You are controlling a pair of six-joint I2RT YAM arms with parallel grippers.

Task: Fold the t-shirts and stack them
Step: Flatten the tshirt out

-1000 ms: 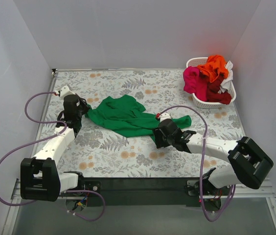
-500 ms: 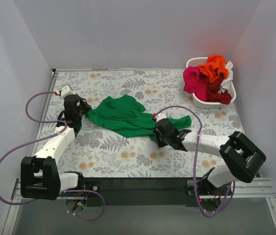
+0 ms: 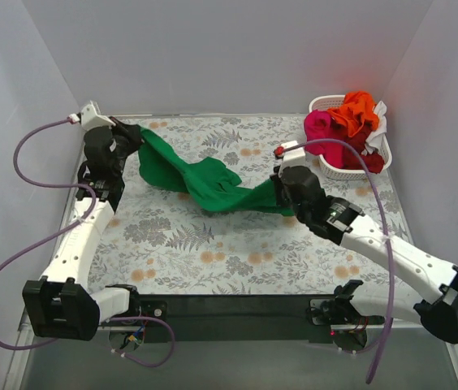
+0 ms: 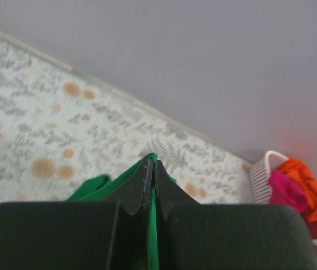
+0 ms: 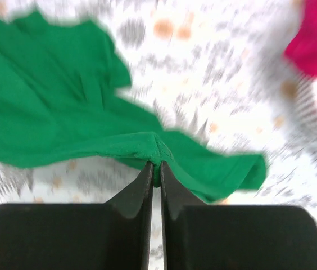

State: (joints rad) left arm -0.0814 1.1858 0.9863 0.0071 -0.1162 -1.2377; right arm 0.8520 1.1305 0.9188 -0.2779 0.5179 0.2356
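We see the floral table (image 3: 213,260) with the green t-shirt (image 3: 205,183) stretched across it between our arms, its middle drooping. At the far right corner, the white basket (image 3: 326,103) holds the other t-shirts (image 3: 355,114). Our left gripper (image 4: 149,169) is clamped on one shirt edge near the far left corner, and our right gripper (image 5: 155,166) pinches the opposite edge.
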